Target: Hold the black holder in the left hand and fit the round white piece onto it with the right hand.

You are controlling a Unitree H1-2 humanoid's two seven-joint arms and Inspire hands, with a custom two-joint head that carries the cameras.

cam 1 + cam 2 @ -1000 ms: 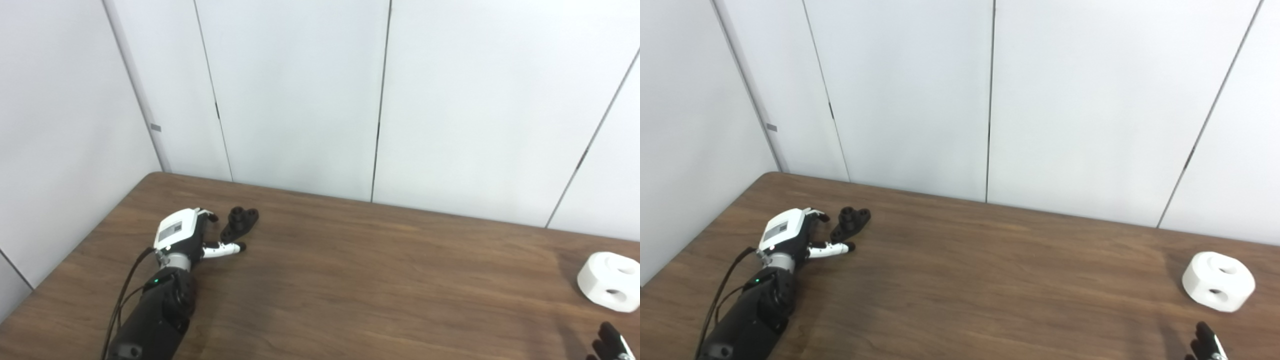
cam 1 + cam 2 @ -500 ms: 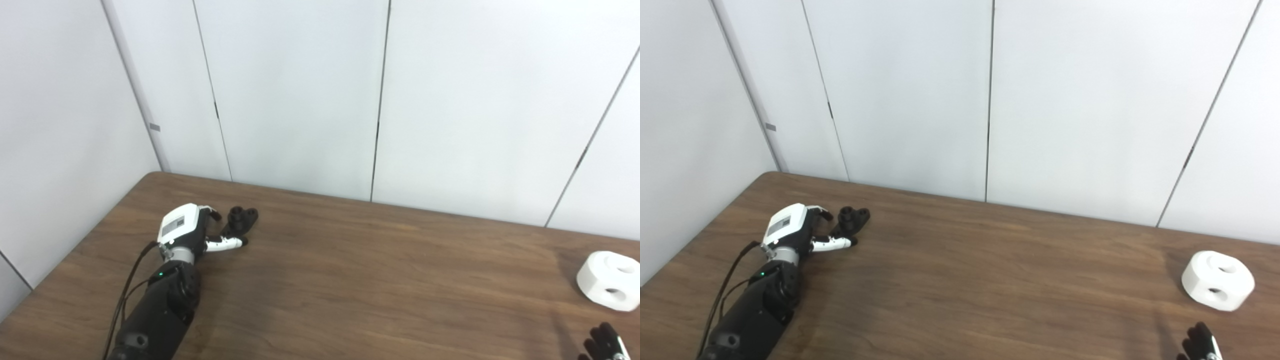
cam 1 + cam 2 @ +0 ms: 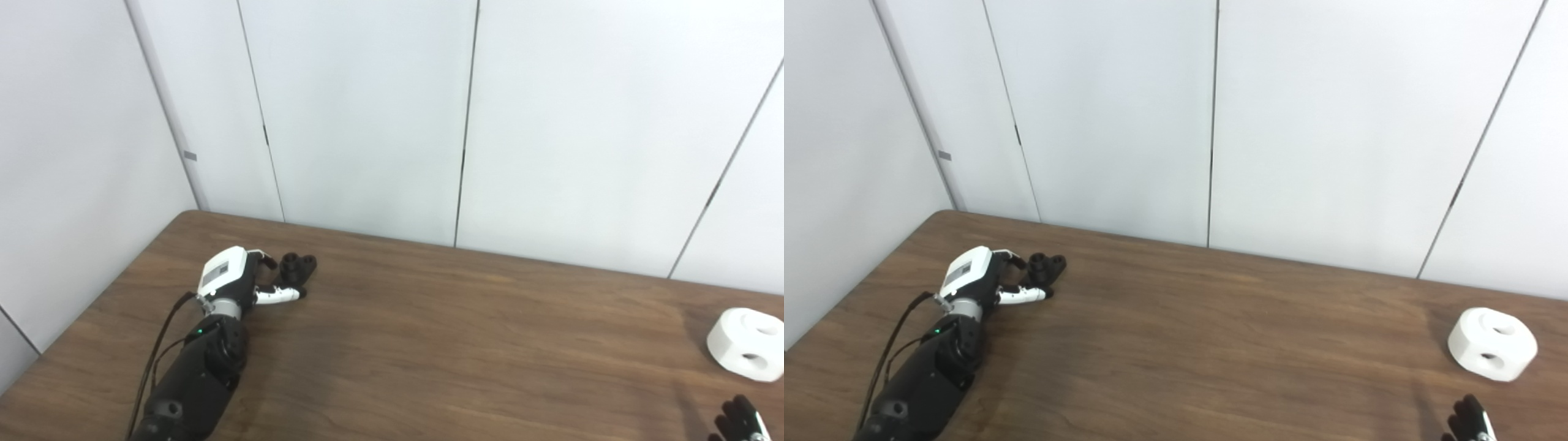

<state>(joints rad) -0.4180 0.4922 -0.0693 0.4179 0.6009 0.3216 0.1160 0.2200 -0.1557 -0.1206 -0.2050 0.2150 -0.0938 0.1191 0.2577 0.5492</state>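
The small black holder (image 3: 296, 267) lies on the brown table (image 3: 429, 343) at the far left. My left hand (image 3: 236, 282) reaches it from the near side, fingers apart, thumb (image 3: 278, 295) stretched along the holder's near end and other fingers over its left side. Whether it grips the holder I cannot tell. The round white piece (image 3: 1492, 343), with holes in its top and side, rests on the table at the far right. Only the dark fingertips of my right hand (image 3: 1469, 421) show at the bottom right corner, short of the white piece.
White wall panels (image 3: 367, 122) stand close behind the table's far edge. The table's left edge runs diagonally beside my left arm (image 3: 190, 380). A wide stretch of bare tabletop separates the holder from the white piece.
My left hand has slid forward toward the holder, so its fingers now overlap the holder's near end. The right fingertips shifted slightly left and lower in the corner. Holder and white piece stayed put.
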